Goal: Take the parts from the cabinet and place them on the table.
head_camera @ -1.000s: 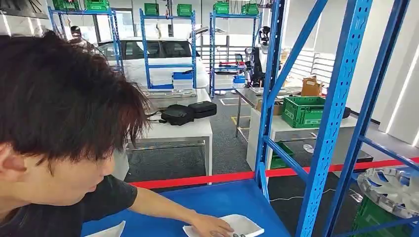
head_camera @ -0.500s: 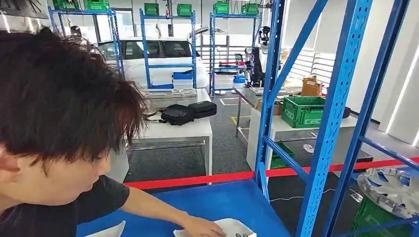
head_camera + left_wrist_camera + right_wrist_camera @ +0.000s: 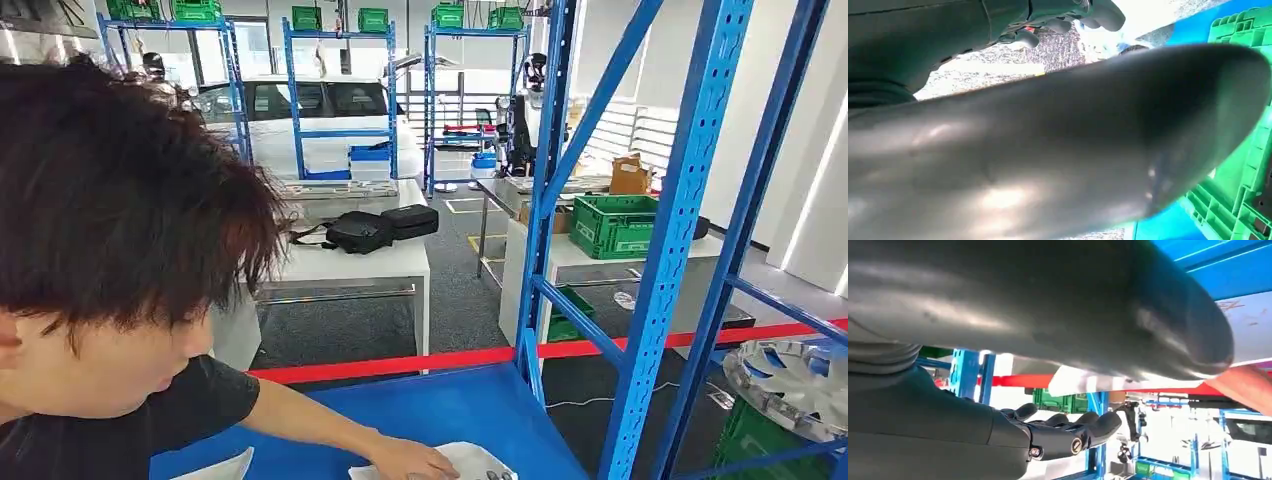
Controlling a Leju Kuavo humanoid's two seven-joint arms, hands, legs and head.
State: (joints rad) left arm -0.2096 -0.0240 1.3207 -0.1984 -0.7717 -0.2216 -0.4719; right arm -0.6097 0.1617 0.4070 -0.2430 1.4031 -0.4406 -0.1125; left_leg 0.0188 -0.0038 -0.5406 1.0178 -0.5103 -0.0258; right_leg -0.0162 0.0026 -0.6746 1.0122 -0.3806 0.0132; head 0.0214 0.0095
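Silvery small parts (image 3: pixel 493 476) lie on a white sheet (image 3: pixel 470 458) on the blue cabinet shelf (image 3: pixel 430 410), just beside a person's hand (image 3: pixel 412 460) resting on the sheet. The robot's right hand (image 3: pixel 1063 430) hangs empty with fingers loosely extended; its left hand (image 3: pixel 1068 15) holds nothing, fingers loosely curled.

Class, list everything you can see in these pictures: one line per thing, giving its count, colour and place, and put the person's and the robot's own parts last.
Flat shelf board: one, blue, foreground.
Sheets of paper: two, white, on the board.
Upright rack posts: several, blue, right.
Barrier strip: one, red, across the floor.
Plastic crate: one, green, on a table behind the rack.
Soft bags: two, black, on the white table.
Round wheel cover: one, silver, lower right.
Car: one, white, background.
Person's hand: one, on a sheet.
Left hand: one, grey.
Right hand: one, dark, open.
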